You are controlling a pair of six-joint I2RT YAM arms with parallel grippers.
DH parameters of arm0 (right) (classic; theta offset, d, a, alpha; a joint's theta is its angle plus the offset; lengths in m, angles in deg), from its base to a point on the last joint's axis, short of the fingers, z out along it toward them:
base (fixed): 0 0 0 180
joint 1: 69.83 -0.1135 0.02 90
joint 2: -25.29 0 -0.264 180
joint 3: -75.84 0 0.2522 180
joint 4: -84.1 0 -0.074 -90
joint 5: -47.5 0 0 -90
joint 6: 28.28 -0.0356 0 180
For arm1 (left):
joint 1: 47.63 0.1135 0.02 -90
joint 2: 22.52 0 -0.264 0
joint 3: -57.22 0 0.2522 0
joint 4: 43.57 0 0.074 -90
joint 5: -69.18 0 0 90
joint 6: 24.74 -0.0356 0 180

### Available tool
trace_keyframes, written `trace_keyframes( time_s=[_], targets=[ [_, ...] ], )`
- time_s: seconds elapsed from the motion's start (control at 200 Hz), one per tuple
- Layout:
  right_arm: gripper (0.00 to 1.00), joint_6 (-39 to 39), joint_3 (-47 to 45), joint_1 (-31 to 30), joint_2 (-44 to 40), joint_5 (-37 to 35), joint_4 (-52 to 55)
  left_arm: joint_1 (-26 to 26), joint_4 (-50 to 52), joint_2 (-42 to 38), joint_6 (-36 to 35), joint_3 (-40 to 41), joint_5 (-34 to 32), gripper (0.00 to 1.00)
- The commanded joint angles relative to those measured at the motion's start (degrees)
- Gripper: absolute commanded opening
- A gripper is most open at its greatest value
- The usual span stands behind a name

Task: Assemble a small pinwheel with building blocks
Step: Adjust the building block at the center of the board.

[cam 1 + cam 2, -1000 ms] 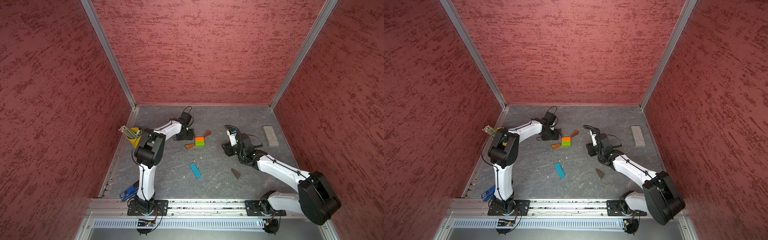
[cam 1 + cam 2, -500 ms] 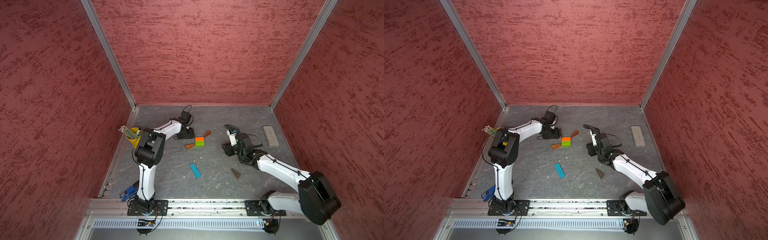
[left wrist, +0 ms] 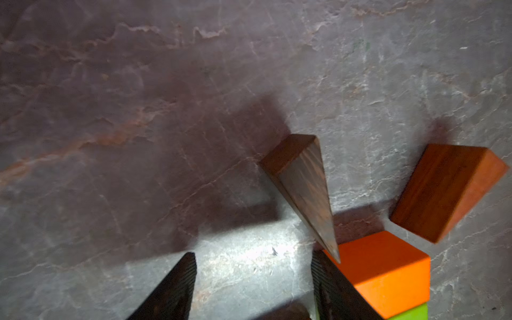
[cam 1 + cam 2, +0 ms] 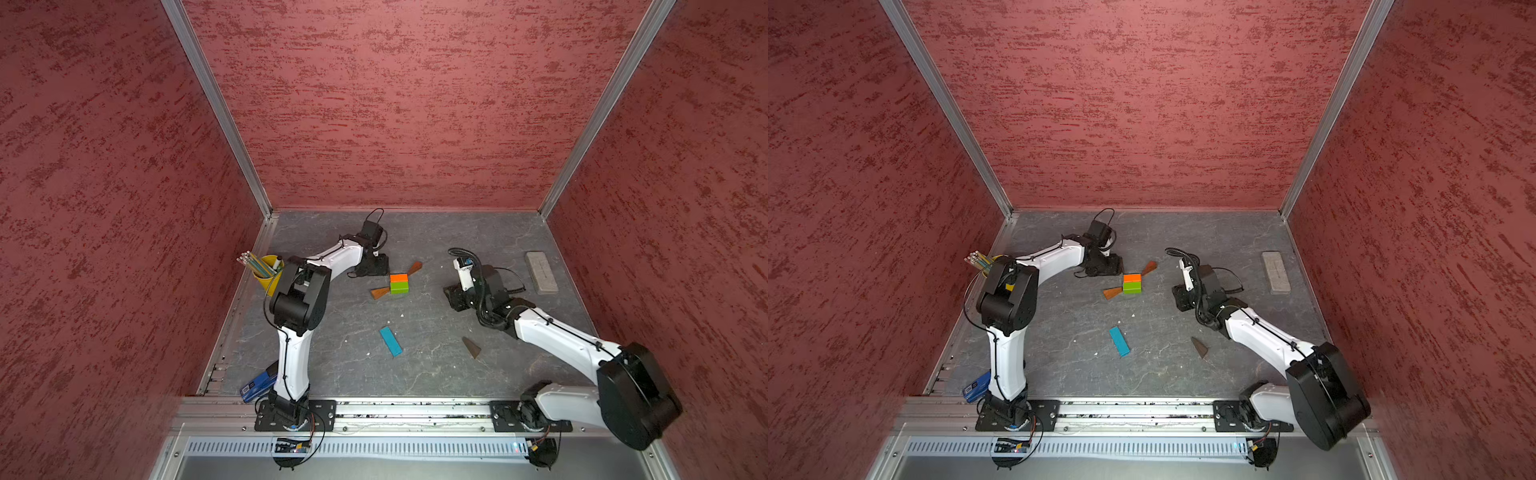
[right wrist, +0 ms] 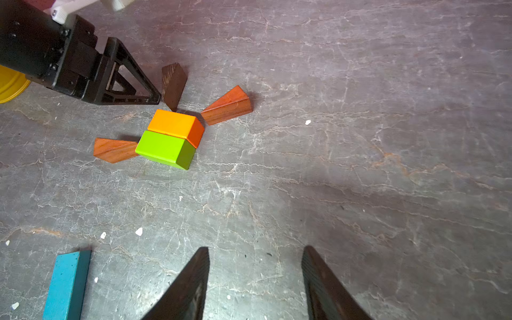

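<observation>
The pinwheel's hub, an orange block (image 4: 399, 277) against a lime-green block (image 4: 399, 287), lies mid-table. An orange-brown wedge (image 4: 414, 268) fans from its far right corner and another wedge (image 4: 380, 293) from its near left corner. A dark-brown wedge (image 5: 173, 83) points at the orange block's far left corner, just off the tip of my left gripper (image 3: 253, 256), which is open with only bare table between its fingers. The blue bar (image 4: 390, 341) and a loose dark wedge (image 4: 471, 347) lie nearer the front. My right gripper (image 5: 255, 250) is open and empty, right of the hub.
A yellow pencil cup (image 4: 268, 272) stands at the left wall behind my left arm. A grey slab (image 4: 541, 272) lies at the far right. A blue object (image 4: 257, 384) sits by the left arm's base. Red walls close three sides.
</observation>
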Motion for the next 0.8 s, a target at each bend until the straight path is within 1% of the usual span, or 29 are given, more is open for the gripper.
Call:
trace_keyframes(
  time_s=[0.0,0.16,0.281,0.431,0.501,0.566,0.611,0.666,0.736,0.792],
  targets=[
    [0.56,-0.2,2.1,0.3,0.0,-0.4,0.5,0.4,-0.5,1.5,-0.8,-0.7,0.9,0.68],
    [0.57,-0.3,2.1,0.3,-0.1,-0.5,0.7,0.6,0.6,-0.2,-1.6,-0.1,1.1,0.68],
    [0.56,-0.3,2.0,0.3,0.0,-0.5,0.7,1.2,1.5,-4.1,-3.7,1.6,1.7,0.68],
    [0.56,-0.5,2.4,0.3,0.7,-0.2,0.4,4.6,-1.3,-7.9,-6.4,2.7,2.7,0.69],
    [0.56,-0.6,2.7,0.3,1.0,0.3,0.4,6.6,-1.8,-7.7,-7.4,1.1,3.6,0.68],
    [0.57,-0.8,2.6,0.3,0.9,0.2,0.3,7.8,0.1,-6.5,-8.2,-1.6,4.0,0.68],
    [0.56,-0.7,2.7,0.3,1.0,-0.3,0.6,7.8,1.4,-6.0,-8.8,-2.8,4.0,0.69],
    [0.57,-1.1,3.0,0.3,1.3,-1.6,2.2,7.4,1.7,-6.6,-9.4,-2.4,4.6,0.70],
    [0.56,-3.3,2.8,0.3,1.8,-3.3,4.9,6.4,0.8,-8.8,-9.4,0.2,6.3,0.71],
    [0.56,-6.2,1.4,0.3,2.0,-2.8,6.4,5.2,-0.4,-11.6,-9.4,3.2,7.5,0.72]
  ],
)
